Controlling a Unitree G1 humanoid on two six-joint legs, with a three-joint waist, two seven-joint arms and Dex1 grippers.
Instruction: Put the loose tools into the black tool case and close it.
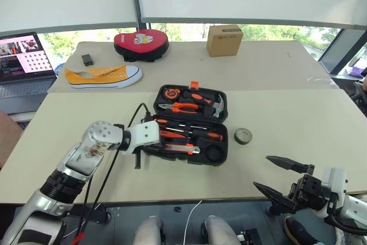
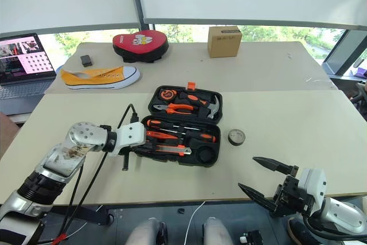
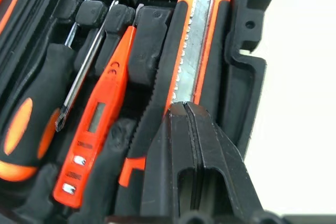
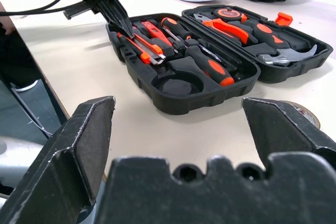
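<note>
While the beige table (image 1: 298, 119) carries everything, we start with the black tool case (image 1: 221, 120), which lies open near the table's near edge, its two halves hinged along a line running left to right, the lid half farther from us with the small orange latch (image 1: 194, 85) at its far rim. In the lid half we see orange-handled pliers (image 1: 184, 107) and a steel hammer (image 1: 217, 106).

In the nearer half, the tools lie with their long axes across the case, left to right. The two screwdrivers with black-orange handles (image 1: 202, 133) lie opposite ways, one with its handle toward the right and the other with its handle toward the left. The slim orange tester screwdriver (image 3: 97, 124) lies between them and the utility knife (image 1: 182, 149), which sits in the slot along the case's near wall — its steel blade strip (image 3: 198, 40) runs the length of the body.

Our left gripper (image 3: 188, 109) has its fingers pressed together with nothing between them, and their tips rest right over the knife's left end, pointing along it. The round recess (image 4: 176, 83) at the case's right near corner holds nothing.

The small dark tape roll (image 1: 243, 136) lies flat on the table just right of the case, apart from it.

Our right gripper (image 1: 274, 176) hangs at the table's near right edge, well apart from the case and the roll — jaws spread wide, holding nothing.
</note>
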